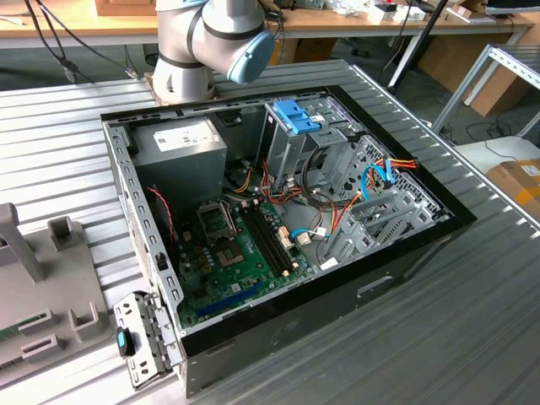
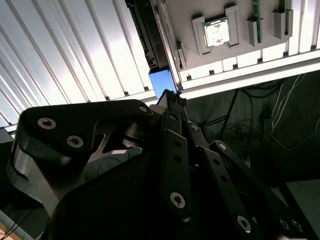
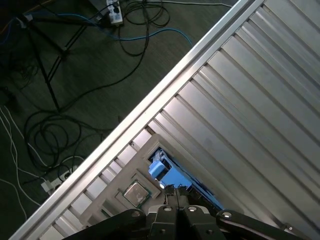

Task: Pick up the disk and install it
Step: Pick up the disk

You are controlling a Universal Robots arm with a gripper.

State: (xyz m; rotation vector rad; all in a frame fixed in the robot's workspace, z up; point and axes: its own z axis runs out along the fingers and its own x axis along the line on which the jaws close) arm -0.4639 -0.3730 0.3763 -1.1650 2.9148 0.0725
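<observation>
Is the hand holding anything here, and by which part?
The hand appears shut on nothing; the disk with its light-blue rail is not held.

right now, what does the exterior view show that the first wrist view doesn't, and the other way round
Exterior view: the open computer case, its power-supply box, the blue-latched cage and the arm's base. First wrist view: the pincer closed on nothing, the disk with its blue rail, a processor chip in a grey tray, and cables on the floor. Both: the ribbed metal table.
</observation>
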